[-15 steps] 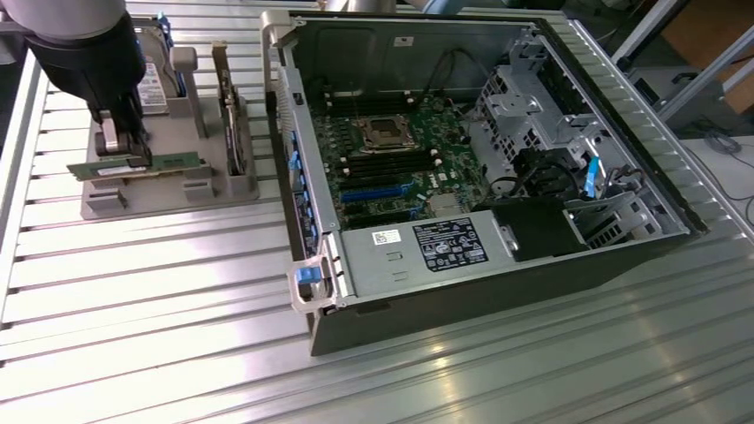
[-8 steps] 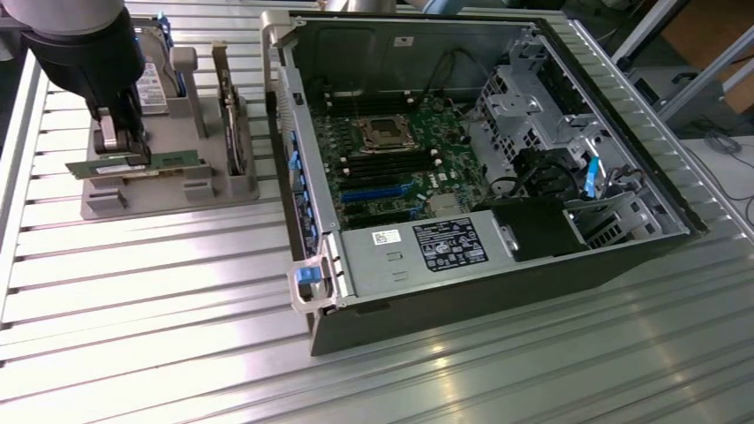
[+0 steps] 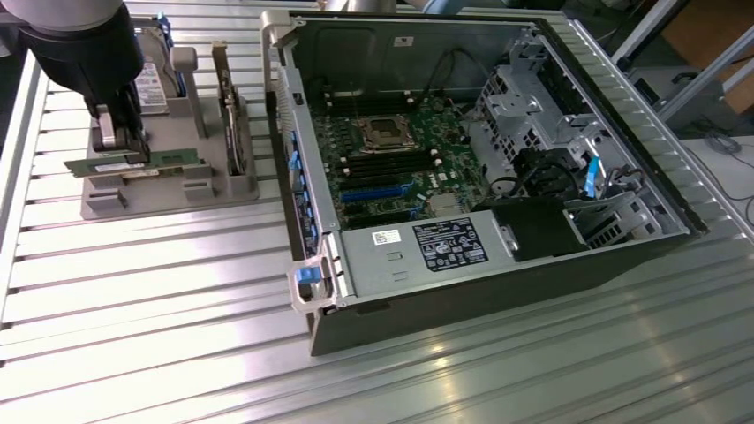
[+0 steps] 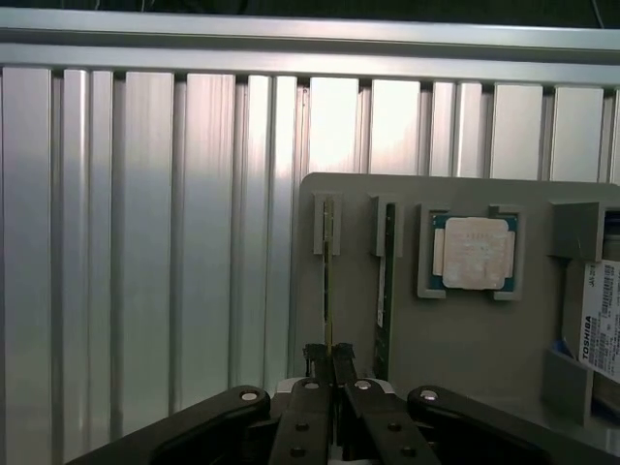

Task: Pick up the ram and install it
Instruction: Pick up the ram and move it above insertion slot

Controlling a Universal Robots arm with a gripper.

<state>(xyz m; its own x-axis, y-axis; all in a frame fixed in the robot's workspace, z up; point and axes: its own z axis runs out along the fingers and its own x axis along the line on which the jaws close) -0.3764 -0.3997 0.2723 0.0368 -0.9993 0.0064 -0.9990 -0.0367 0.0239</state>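
My gripper [image 3: 122, 148] hangs over the grey fixture tray [image 3: 165, 199] at the exterior view's left, shut on the ram [image 3: 141, 162], a long green stick lying level just above the tray's brackets. In the wrist view the gripper [image 4: 329, 356] pinches that ram [image 4: 327, 281] edge-on, with the stick's far end still between the bracket posts. A second ram [image 4: 386, 291] stands in the neighbouring bracket. I cannot tell whether the held stick has left its holder. The open computer case [image 3: 589, 132] lies at the exterior view's right, its black memory slots [image 3: 383, 165] beside the processor socket [image 3: 384, 132].
The fixture tray [image 4: 465, 339] also carries a square silver processor [image 4: 475, 254] and a labelled hard drive [image 4: 601, 325]. In the exterior view an upright drive [image 3: 151, 84] stands behind the gripper and a flat part [image 3: 231, 124] to the right of it. The case's metal wall [image 3: 281, 115] rises between tray and motherboard.
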